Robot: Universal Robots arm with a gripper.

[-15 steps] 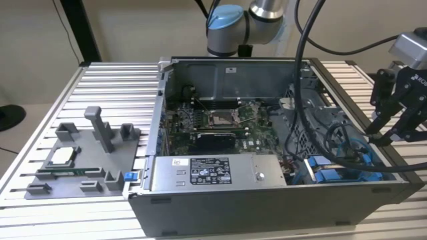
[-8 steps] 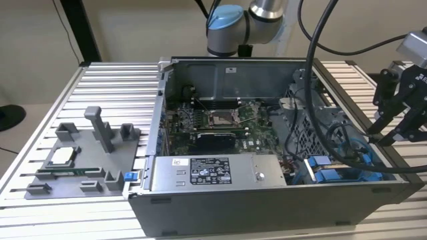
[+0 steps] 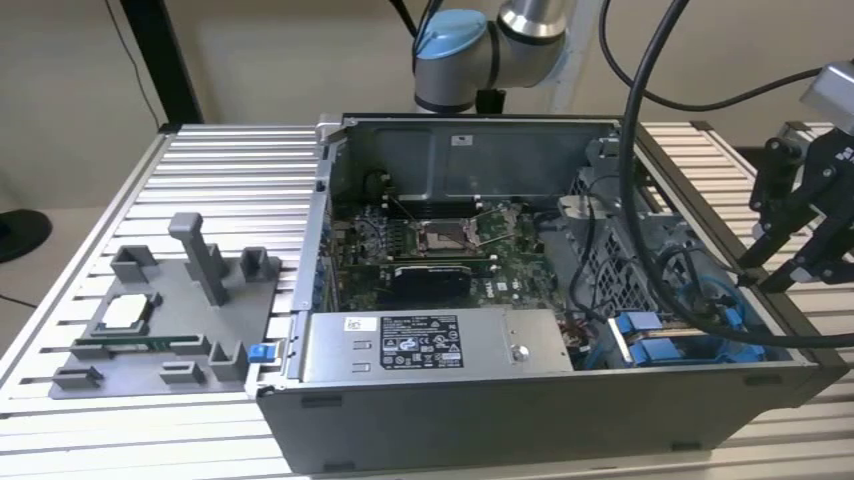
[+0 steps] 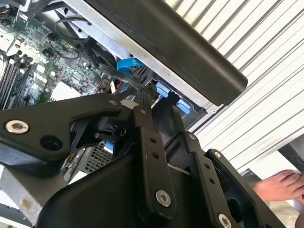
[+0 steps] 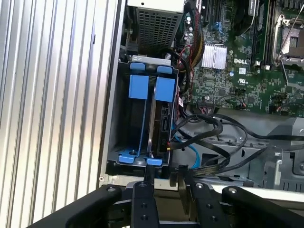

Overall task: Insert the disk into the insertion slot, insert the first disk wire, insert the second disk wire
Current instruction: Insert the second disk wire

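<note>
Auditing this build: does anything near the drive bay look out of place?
Nothing looks damaged. The disk sits straight in the insertion slot; a blue cable and black wires lie loose beside it.

A ribbed silver aluminium tabletop [image 3: 227, 170] spreads below the tool [image 3: 771, 272]. Well beyond it, a black upright post [image 3: 163, 60] stands against a plain beige wall [image 3: 294, 50], evenly lit.

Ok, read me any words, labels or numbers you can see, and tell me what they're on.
Power supply label: print too small to read.
Motherboard: a white maker's logo; the other markings are too small to read.
</note>
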